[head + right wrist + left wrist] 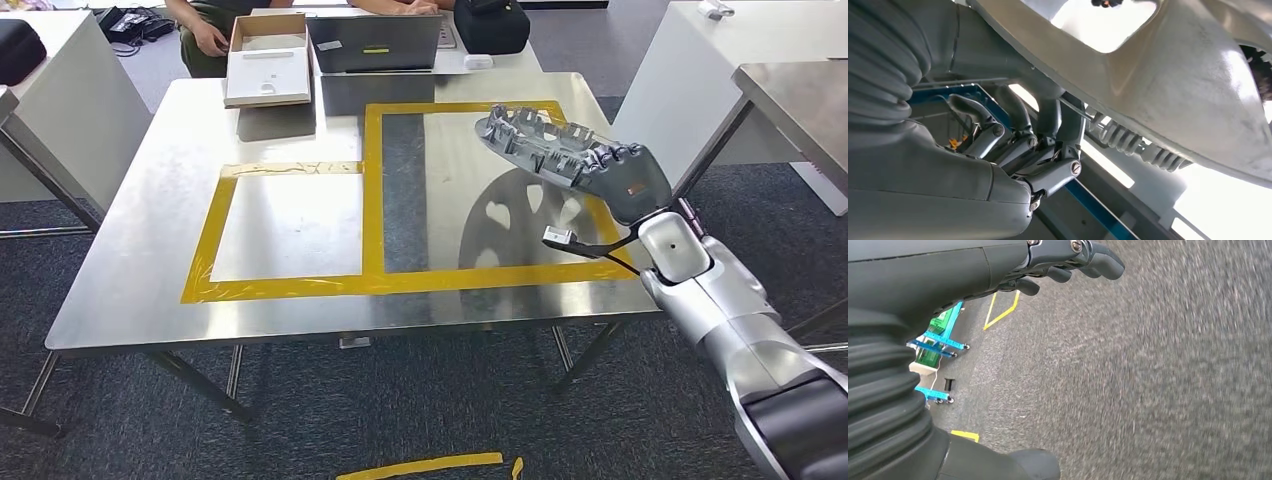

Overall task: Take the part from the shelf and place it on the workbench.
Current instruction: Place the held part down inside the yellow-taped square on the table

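The part is a silver wheel hubcap with cut-outs. My right hand grips its near end and holds it tilted above the right side of the steel workbench, over the yellow-taped rectangle. Its shadow falls on the table below. In the right wrist view the part's pale underside runs across the picture, with my fingers curled against its edge. My left hand hangs beside my body over grey carpet, fingers loosely curled with nothing in them.
At the workbench's far edge lie an open white box, a laptop and a black bag, with a person seated behind. White tables stand left and right. Yellow tape strips lie on the carpet in front.
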`<state>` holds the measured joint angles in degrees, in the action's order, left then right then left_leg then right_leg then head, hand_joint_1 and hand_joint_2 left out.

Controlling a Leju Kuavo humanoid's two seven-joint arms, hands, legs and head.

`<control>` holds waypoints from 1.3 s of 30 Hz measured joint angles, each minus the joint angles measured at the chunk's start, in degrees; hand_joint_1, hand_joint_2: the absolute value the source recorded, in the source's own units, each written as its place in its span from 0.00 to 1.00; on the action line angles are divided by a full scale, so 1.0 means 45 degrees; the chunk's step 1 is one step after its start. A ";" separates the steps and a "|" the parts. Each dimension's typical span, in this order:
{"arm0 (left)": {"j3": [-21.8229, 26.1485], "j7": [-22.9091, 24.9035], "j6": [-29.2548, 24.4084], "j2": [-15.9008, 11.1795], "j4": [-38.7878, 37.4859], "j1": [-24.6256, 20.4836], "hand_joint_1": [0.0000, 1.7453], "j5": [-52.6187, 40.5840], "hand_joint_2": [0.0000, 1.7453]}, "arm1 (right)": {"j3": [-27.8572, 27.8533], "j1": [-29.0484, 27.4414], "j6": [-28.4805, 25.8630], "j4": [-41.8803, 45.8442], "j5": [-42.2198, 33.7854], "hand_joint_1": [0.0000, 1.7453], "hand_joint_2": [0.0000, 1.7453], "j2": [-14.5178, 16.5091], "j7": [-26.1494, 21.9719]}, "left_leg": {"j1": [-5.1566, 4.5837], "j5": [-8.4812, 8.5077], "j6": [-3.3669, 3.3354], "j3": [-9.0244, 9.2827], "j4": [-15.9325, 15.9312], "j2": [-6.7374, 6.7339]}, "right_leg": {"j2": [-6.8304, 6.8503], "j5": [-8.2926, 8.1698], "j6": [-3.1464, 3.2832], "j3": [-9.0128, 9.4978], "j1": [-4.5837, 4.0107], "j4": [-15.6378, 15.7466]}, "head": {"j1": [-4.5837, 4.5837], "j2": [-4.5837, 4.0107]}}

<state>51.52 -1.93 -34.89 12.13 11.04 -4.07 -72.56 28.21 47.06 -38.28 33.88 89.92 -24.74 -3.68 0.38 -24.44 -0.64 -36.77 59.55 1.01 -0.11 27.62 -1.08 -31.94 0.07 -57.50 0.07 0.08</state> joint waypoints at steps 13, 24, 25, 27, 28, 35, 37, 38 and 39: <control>-0.0006 0.0871 -0.0602 0.0072 -0.0012 -0.0006 0.00 -0.0337 0.00 | 0.0706 0.0968 -0.0399 -0.1039 -0.0071 0.00 1.00 0.0530 -0.0003 | 0.0037 0.0022 0.0037 0.0054 -0.0035 -0.0003 | -0.0002 0.0024 0.0017 0.0019 -0.0033 -0.0015 | 0.0002 0.0001; 0.0005 0.0352 -0.0031 0.0092 -0.0029 -0.0006 0.00 0.0081 0.00 | -0.1538 -0.0569 -0.0446 0.1830 -0.2823 0.00 1.00 0.1054 -0.2991 | -0.0025 -0.0013 -0.0010 0.0061 -0.0024 -0.0001 | -0.0001 0.0026 -0.0034 0.0041 0.0023 -0.0001 | 0.0005 0.0002; 0.0007 0.0320 -0.0010 0.0091 -0.0029 -0.0005 0.00 0.0107 0.00 | -0.2045 -0.0769 -0.0447 0.2218 -0.3379 0.00 1.00 0.1237 -0.3704 | -0.0039 -0.0023 -0.0026 0.0061 -0.0021 0.0000 | -0.0001 0.0032 -0.0051 0.0043 0.0037 0.0000 | 0.0005 0.0002; 0.0012 0.0296 0.0043 0.0089 -0.0029 -0.0004 0.00 0.0127 0.00 | -0.3177 -0.1126 -0.0451 0.2977 -0.4599 0.00 0.75 0.1640 -0.5016 | -0.0075 -0.0050 -0.0073 0.0062 -0.0012 0.0001 | 0.0001 0.0045 -0.0101 0.0049 0.0074 0.0008 | 0.0007 0.0002; 0.0013 0.0298 0.0088 0.0087 -0.0029 -0.0003 0.00 0.0128 0.00 | -0.3702 -0.1268 -0.0452 0.3313 -0.5150 0.00 0.50 0.1822 -0.5465 | -0.0094 -0.0046 -0.0104 0.0066 -0.0006 0.0006 | 0.0003 0.0037 -0.0138 0.0062 0.0095 0.0018 | 0.0007 0.0002; 0.0013 0.0202 0.0325 0.0089 -0.0032 -0.0003 0.00 0.0125 0.00 | -0.5617 -0.2328 -0.0454 0.5065 -0.6544 0.00 0.00 0.2203 -0.6405 | 0.0036 0.0164 -0.0344 0.0102 -0.0225 -0.0074 | -0.0006 0.1690 -0.0419 -0.1063 0.0170 -0.2753 | -0.0056 0.0001; 0.0013 0.0138 0.0406 0.0085 -0.0038 0.0007 0.00 0.0129 0.00 | -0.5825 -0.2690 -0.0452 0.5317 -0.6581 0.00 0.00 0.2231 -0.6485 | 0.0041 0.0200 -0.0312 0.0025 -0.0184 -0.0086 | -0.0004 0.1855 -0.0465 -0.1394 0.0210 -0.3589 | -0.0056 0.0000; 0.0013 0.0093 0.0457 0.0085 -0.0040 0.0005 0.00 0.0133 0.00 | -0.5906 -0.2818 -0.0451 0.5425 -0.6605 0.00 0.00 0.2243 -0.6538 | 0.0047 0.0225 -0.0278 -0.0023 -0.0156 -0.0089 | -0.0002 0.1578 -0.0470 -0.1197 0.0232 -0.3266 | -0.0057 0.0000; 0.0013 0.0050 0.0498 0.0085 -0.0044 0.0002 0.00 0.0136 0.00 | -0.5982 -0.2904 -0.0451 0.5535 -0.6628 0.00 0.00 0.2254 -0.6582 | 0.0056 0.0254 -0.0235 -0.0075 -0.0122 -0.0091 | 0.0002 0.1178 -0.0470 -0.0757 0.0258 -0.2494 | -0.0057 0.0001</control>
<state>51.58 -1.71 -32.65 12.51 10.84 -4.05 -71.94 1.29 34.00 -40.30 58.79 60.10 -14.59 -33.30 0.63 -23.30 -1.70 -37.11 59.00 0.60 -0.10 32.93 -3.19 -35.34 1.23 -68.72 -0.19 0.08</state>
